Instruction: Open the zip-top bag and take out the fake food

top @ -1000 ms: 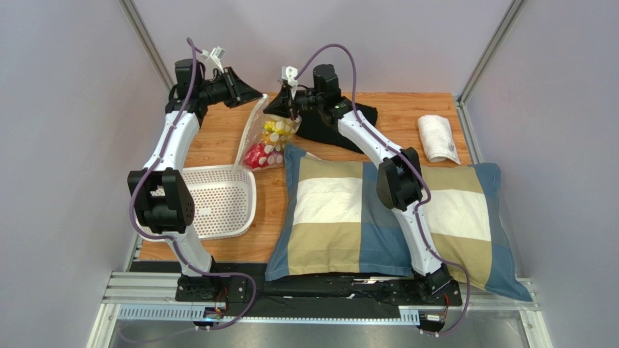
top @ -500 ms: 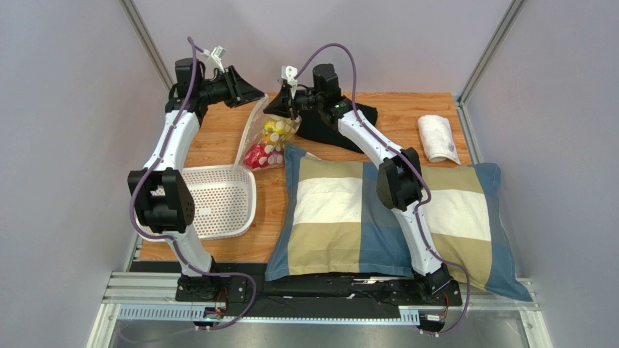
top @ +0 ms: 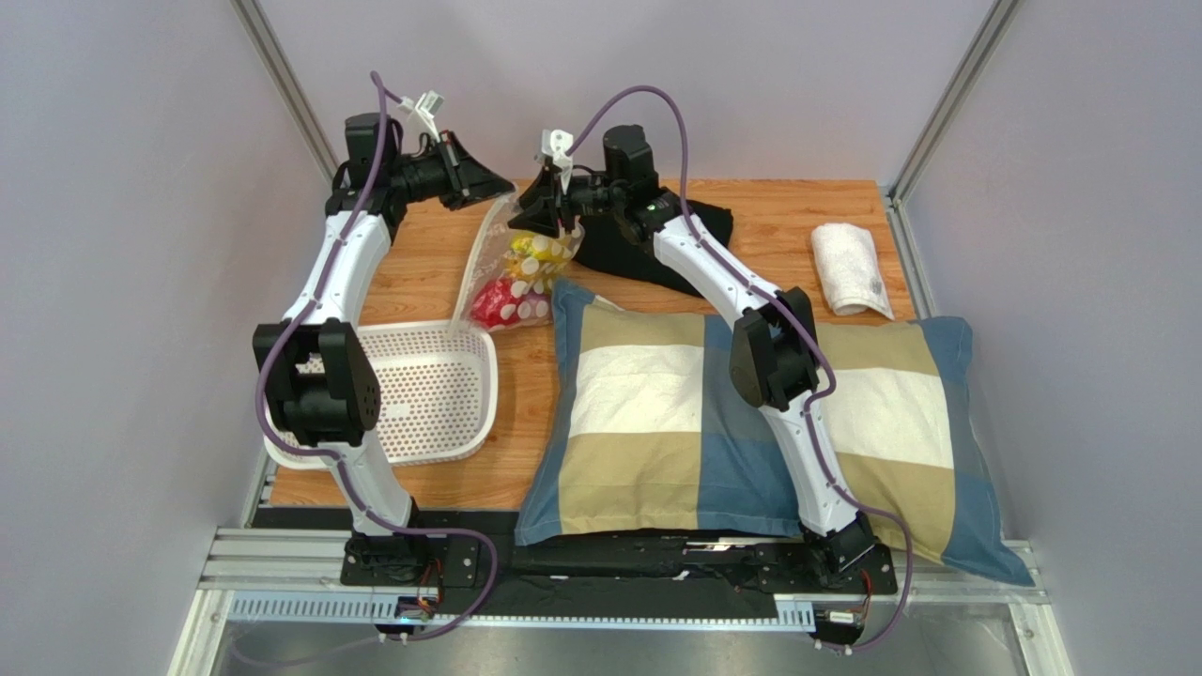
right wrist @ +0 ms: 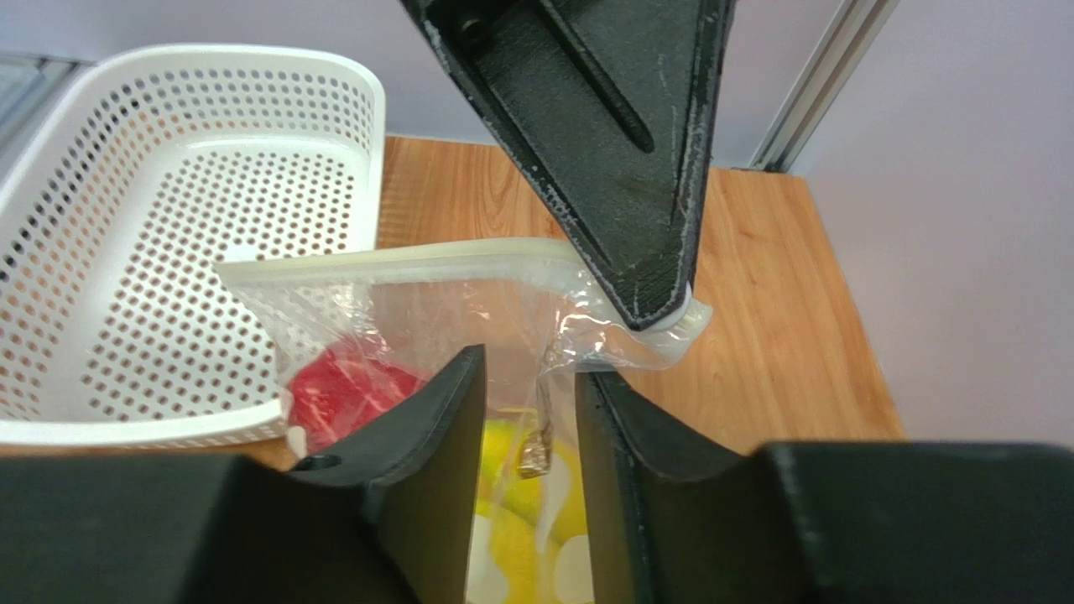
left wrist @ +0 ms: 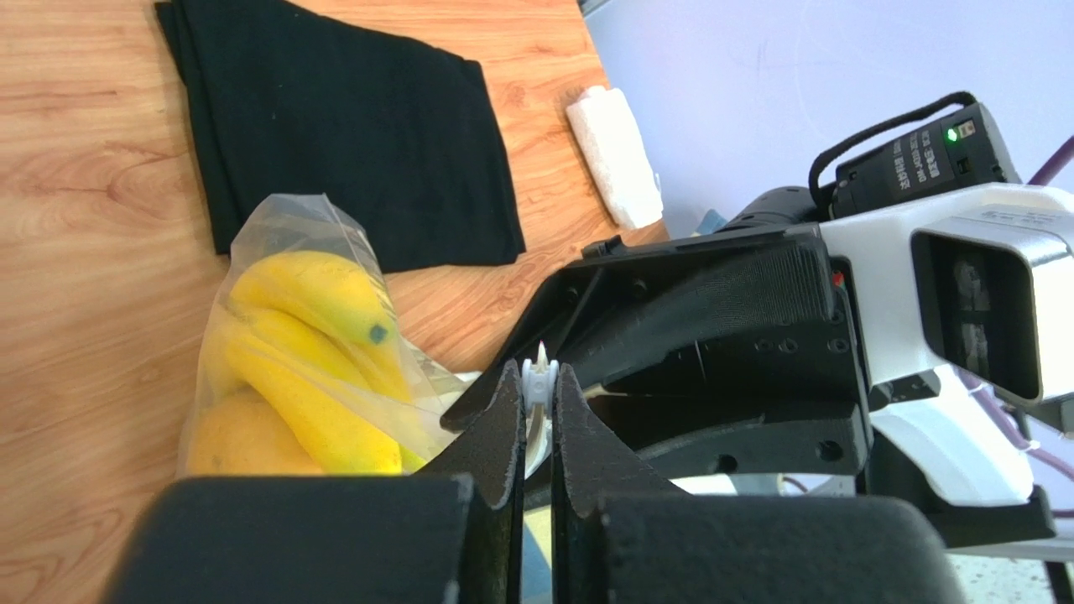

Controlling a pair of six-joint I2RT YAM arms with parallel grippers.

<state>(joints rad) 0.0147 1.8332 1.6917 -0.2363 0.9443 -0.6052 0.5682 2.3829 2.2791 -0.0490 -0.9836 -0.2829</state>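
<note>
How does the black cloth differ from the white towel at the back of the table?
The black cloth lies folded flat; the white towel is rolled up. The black cloth covers far more surface than the white towel. Both rest on the wooden table, apart from each other.

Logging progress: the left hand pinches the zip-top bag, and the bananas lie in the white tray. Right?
No. The left hand pinches the zip-top bag, but the bananas are inside it, not in the white tray; see the left wrist view.
</note>
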